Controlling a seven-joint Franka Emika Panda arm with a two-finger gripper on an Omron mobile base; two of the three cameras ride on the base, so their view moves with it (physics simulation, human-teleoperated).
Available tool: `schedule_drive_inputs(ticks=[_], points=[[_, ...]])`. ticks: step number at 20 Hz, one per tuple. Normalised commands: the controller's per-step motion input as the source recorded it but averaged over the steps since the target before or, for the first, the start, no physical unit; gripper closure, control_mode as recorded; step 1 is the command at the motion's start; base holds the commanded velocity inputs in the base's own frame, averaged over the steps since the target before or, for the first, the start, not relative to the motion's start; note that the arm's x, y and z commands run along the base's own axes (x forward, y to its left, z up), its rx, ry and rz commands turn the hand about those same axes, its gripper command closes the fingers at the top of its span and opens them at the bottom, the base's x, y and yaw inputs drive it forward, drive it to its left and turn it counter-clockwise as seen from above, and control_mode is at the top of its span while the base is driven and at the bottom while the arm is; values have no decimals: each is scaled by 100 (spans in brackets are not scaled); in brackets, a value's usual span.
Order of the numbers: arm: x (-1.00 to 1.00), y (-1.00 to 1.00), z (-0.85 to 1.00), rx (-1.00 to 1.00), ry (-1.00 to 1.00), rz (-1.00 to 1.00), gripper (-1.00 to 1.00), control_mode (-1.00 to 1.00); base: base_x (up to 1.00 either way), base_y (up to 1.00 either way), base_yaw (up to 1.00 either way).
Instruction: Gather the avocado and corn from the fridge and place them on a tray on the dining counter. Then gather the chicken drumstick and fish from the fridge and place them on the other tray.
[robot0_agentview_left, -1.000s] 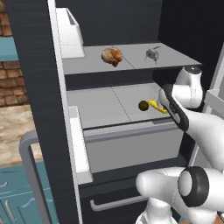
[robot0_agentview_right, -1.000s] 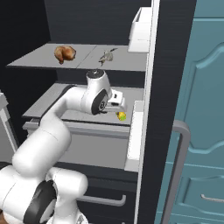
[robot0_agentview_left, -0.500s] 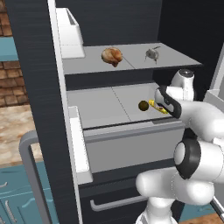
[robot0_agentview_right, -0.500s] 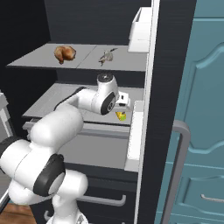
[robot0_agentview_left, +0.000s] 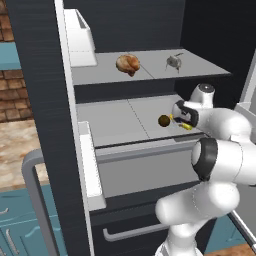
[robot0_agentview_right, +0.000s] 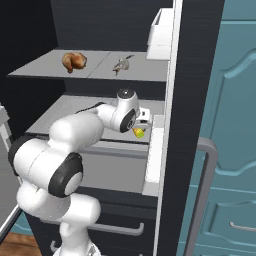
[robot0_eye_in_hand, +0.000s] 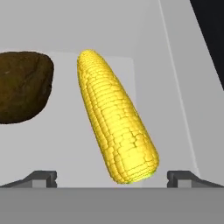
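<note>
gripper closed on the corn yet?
No: in the hand view the corn lies free between the open fingertips.

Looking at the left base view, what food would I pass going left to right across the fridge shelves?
chicken drumstick → avocado → fish → corn, partly hidden beside the open gripper.

You see the corn (robot0_eye_in_hand: 116, 127) bright yellow with a regular kernel pattern, the avocado (robot0_eye_in_hand: 22, 85) dark brown, the chicken drumstick (robot0_agentview_left: 128, 64) golden-brown, the fish (robot0_agentview_left: 173, 62) silvery-grey, the fridge (robot0_agentview_left: 40, 100) charcoal-black.
</note>
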Motion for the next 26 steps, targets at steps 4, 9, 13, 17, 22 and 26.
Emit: schedule_drive_inputs(ticks=[4, 9, 13, 17, 22, 26], points=[[43, -22, -25, 0, 4, 3, -100, -100, 0, 0, 0], [38, -11, -25, -1, 6, 3, -100, -100, 0, 0, 0], [10, 0, -47, -6, 6, 1, 100, -100, 0, 0, 0], [-16, 0, -31, -1, 1, 0, 100, -100, 0, 0, 0], [-78, 4, 5, -1, -14, 0, 100, -100, 0, 0, 0], [-54, 1, 70, -1, -13, 0, 100, -100, 0, 0, 0]])
